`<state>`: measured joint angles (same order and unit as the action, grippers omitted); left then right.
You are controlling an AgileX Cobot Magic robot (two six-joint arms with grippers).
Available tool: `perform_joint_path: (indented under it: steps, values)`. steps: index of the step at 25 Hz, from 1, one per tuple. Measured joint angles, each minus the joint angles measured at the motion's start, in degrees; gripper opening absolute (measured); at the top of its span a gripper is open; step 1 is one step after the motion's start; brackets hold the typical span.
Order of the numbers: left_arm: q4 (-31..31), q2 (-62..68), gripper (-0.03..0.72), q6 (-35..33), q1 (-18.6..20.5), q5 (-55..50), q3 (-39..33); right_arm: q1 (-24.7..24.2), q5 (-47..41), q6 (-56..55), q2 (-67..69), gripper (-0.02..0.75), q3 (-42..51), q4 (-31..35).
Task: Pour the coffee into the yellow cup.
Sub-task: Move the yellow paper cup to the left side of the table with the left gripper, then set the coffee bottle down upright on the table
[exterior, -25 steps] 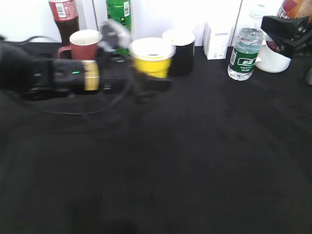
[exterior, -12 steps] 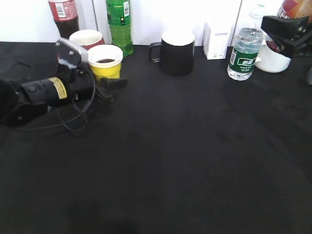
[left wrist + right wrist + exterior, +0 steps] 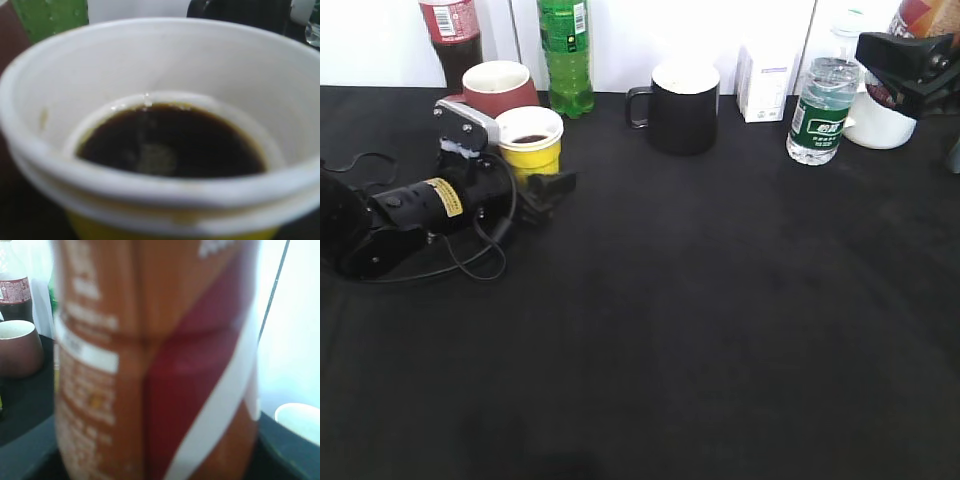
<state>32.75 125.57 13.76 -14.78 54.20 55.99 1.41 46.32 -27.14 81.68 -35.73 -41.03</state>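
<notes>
The yellow cup stands at the back left of the black table, just in front of a maroon mug. It holds dark coffee in its white inside. My left gripper lies low along the table and is open at the cup; one black finger shows in front of it. The jaws are hidden in the left wrist view. My right gripper is raised at the far right and shut on the coffee bottle. The bottle's orange-red and white label fills the right wrist view.
Along the back stand a maroon mug, a cola bottle, a green bottle, a black mug, a white carton, a water bottle and a white cup. The left arm's cable loops on the table.
My left arm carried the yellow cup from the back middle over to the left and brought it beside the maroon mug. The right gripper with the bottle has not moved.
</notes>
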Motion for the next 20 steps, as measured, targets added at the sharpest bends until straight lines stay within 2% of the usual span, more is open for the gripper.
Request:
perform_joint_path:
  steps: [2,4,7,9,11,13,15,17,20]
  values:
    - [-0.9,-0.6,0.613,-0.1,0.0,-0.1,-1.2,0.0,0.0,0.0,0.0,0.528,0.0,0.0]
    - [-4.3,-2.7,0.618,-0.2,0.0,0.1,-4.9,0.0,0.0,0.0,0.0,0.528,0.0,0.0]
    - [-5.7,-6.7,0.617,-0.3,0.0,0.9,-11.7,0.0,-1.4,0.0,0.1,0.527,0.0,0.6]
    - [-5.3,-11.1,0.608,-0.3,0.1,0.1,-17.1,0.0,-2.0,0.3,2.9,0.527,0.0,4.9]
    - [-1.6,-16.8,0.596,-0.2,0.1,-0.2,-21.3,0.0,-2.2,6.8,8.3,0.527,0.0,10.2]
    - [-0.3,-22.4,0.592,-0.2,0.1,-0.2,-24.3,0.0,-0.9,14.1,15.1,0.527,0.0,17.5]
    - [0.4,-26.1,0.591,-0.2,0.1,0.3,-25.2,0.0,4.3,18.0,21.9,0.527,0.0,22.6]
    - [1.9,-26.8,0.589,-0.2,0.1,1.3,-25.2,0.0,10.1,20.1,27.9,0.527,0.0,24.9]
    - [5.0,-26.8,0.588,1.4,0.1,1.2,-25.2,0.0,13.1,22.9,32.9,0.527,-0.1,27.0]
